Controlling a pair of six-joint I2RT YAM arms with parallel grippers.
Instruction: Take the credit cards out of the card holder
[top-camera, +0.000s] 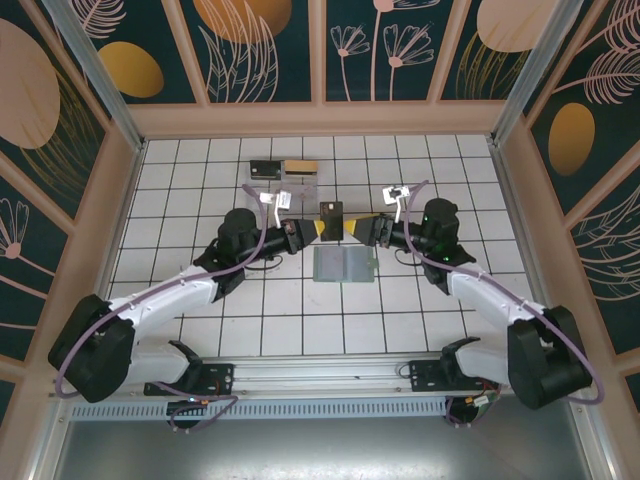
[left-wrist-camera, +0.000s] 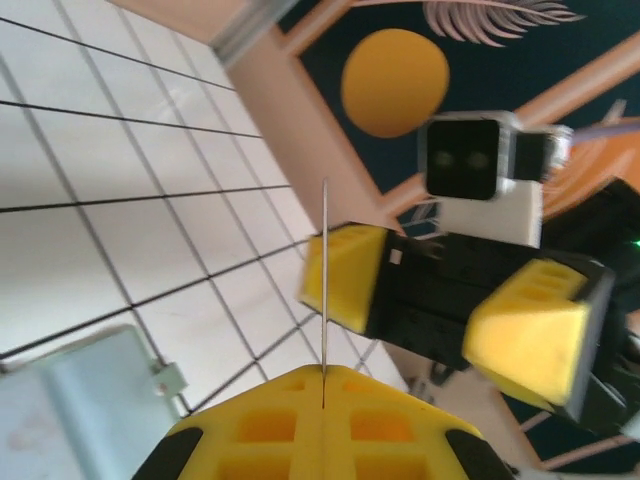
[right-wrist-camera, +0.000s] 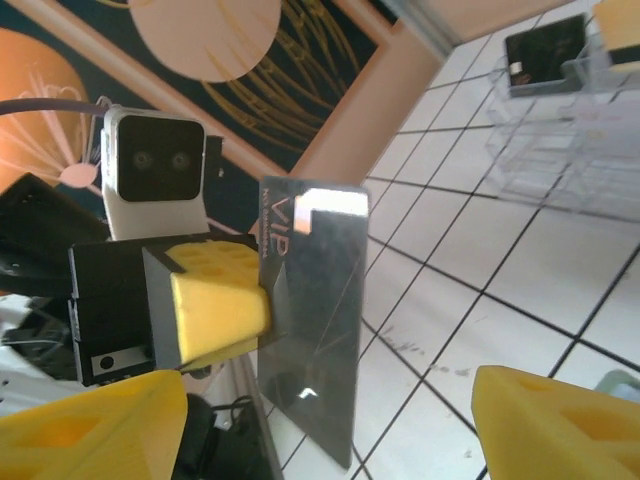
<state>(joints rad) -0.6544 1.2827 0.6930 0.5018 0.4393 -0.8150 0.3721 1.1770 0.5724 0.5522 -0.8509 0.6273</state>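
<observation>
A dark glossy credit card (top-camera: 330, 212) marked VIP is held roughly level above the table, pinched at one edge by my left gripper (top-camera: 316, 231), which is shut on it. In the left wrist view the card (left-wrist-camera: 325, 260) shows edge-on as a thin line rising from my left gripper (left-wrist-camera: 323, 385). My right gripper (top-camera: 352, 229) faces it from the other side with its jaws open. Seen from the right wrist, the card (right-wrist-camera: 320, 300) hangs between the spread right gripper (right-wrist-camera: 320, 440) without touching either finger. The grey-green card holder (top-camera: 341, 266) lies flat on the tiles just below both grippers.
A clear plastic box (top-camera: 285, 178) stands at the back middle, with a dark card (top-camera: 265, 168) and a tan card (top-camera: 299, 166) on it. That box (right-wrist-camera: 570, 150) lies beyond the held card in the right wrist view. Wooden walls ring the tiled table.
</observation>
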